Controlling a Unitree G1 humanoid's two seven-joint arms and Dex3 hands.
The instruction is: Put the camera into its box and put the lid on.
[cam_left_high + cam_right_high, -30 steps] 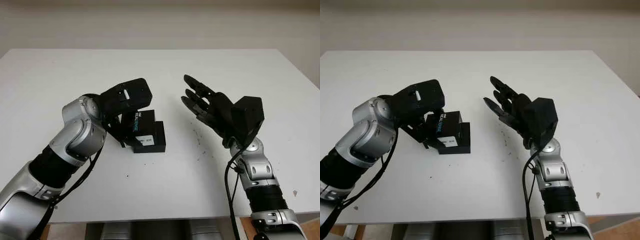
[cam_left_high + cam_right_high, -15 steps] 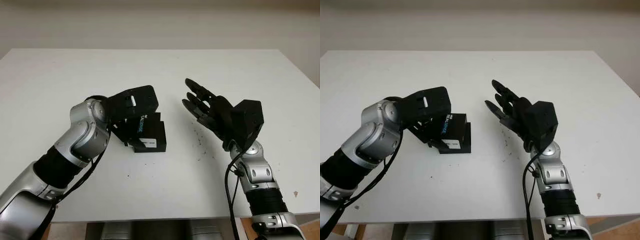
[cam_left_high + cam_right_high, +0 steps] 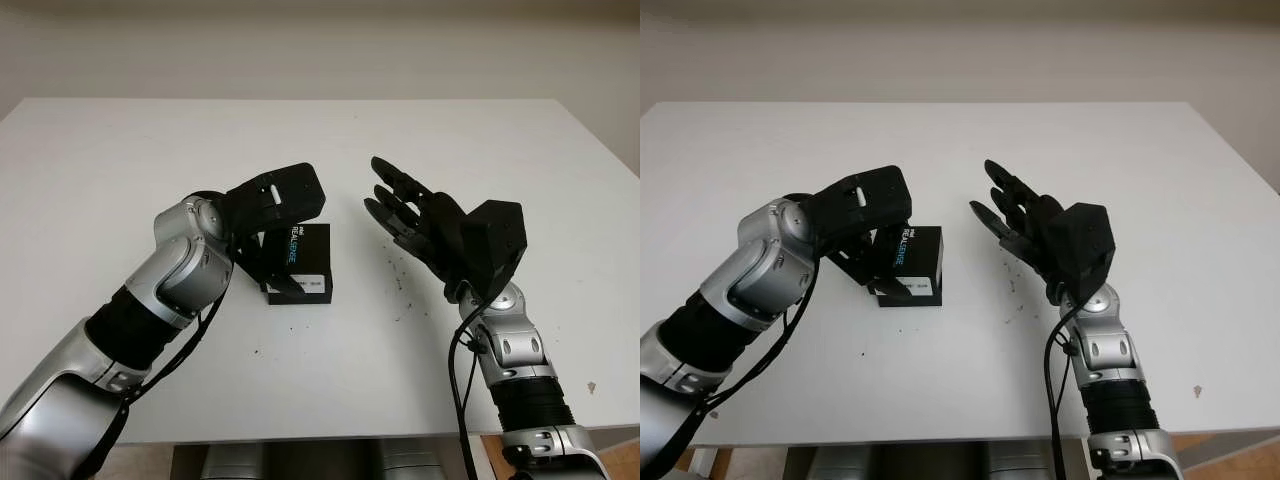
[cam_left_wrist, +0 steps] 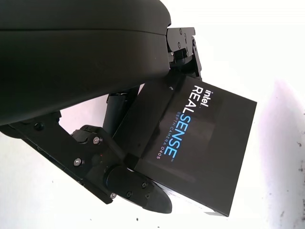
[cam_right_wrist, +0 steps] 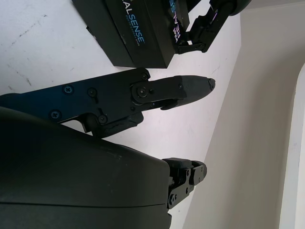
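1. The left hand (image 3: pixel 277 215) grips the black lid (image 4: pixel 200 143), printed with the RealSense name, its fingers (image 4: pixel 138 193) closed around the edges as it sits on the box (image 3: pixel 297 287) near the middle of the white worktop (image 3: pixel 120 160).
2. A second ago the lid hung tilted and offset to the left of the box; it now sits squarely over it, with the base showing just beneath.
3. The camera itself is out of sight, presumably inside the box.
4. The right hand (image 3: pixel 405 212) hovers open and empty above the worktop, near the box's right side.
5. The closing appears almost done; pressing down and letting go likely remain.
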